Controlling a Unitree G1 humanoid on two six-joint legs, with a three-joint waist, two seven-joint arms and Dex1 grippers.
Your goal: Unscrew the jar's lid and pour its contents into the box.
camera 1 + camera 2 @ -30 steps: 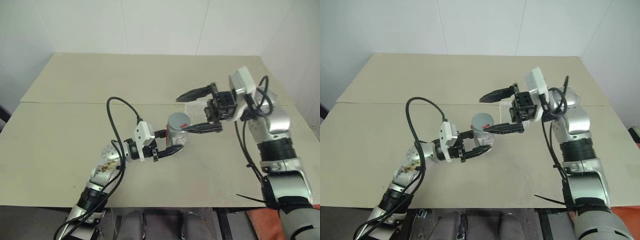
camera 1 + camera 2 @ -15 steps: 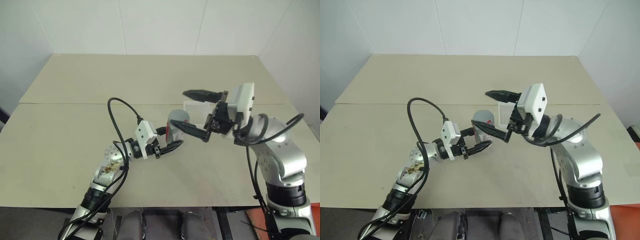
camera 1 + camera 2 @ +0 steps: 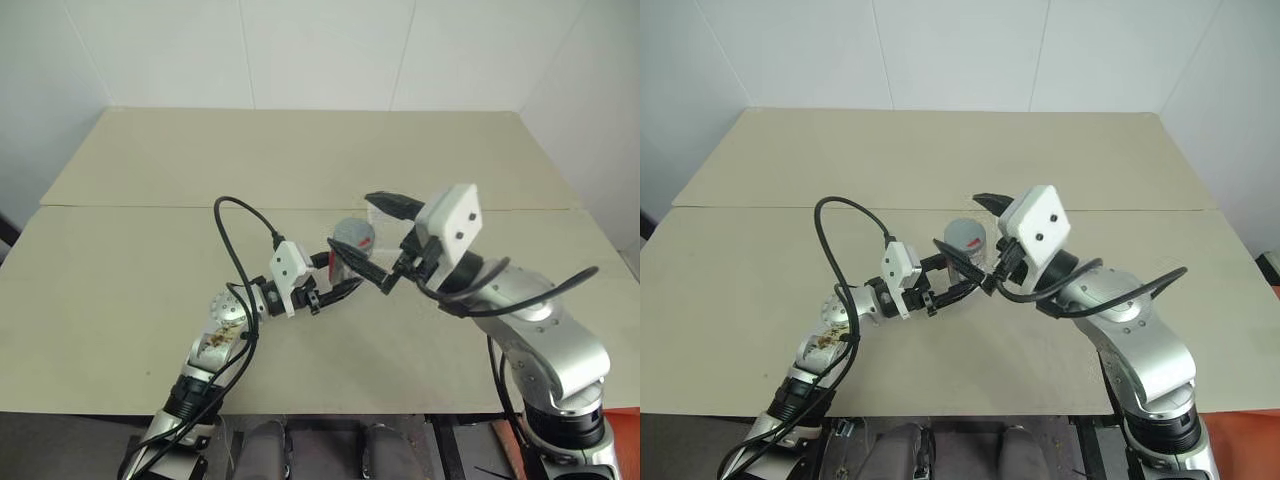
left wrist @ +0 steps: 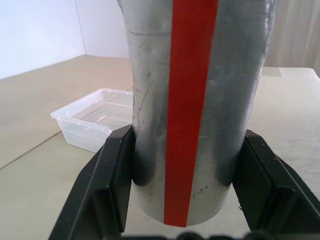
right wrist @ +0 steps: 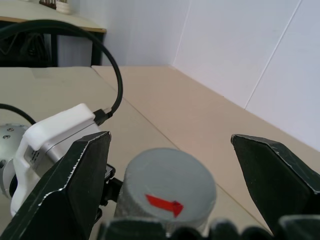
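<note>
My left gripper (image 3: 338, 276) is shut on the jar (image 4: 195, 100), a silvery cylinder with a red stripe, and holds it upright above the table in front of me. The round grey lid (image 5: 170, 192) sits on the jar and bears a red arrow. My right gripper (image 5: 170, 137) is open, one finger on each side of the lid and apart from it. The clear plastic box (image 4: 95, 120) stands on the table just beyond the jar. The contents are hidden inside the jar.
The beige table (image 3: 150, 240) stretches wide to the left and behind, with a seam across it. A black cable (image 3: 235, 250) loops up from my left wrist. The far edge meets a white wall.
My right arm has swung down and in towards the jar and turned, so its open fingers now straddle the lid. The left gripper has kept the jar nearly still.
</note>
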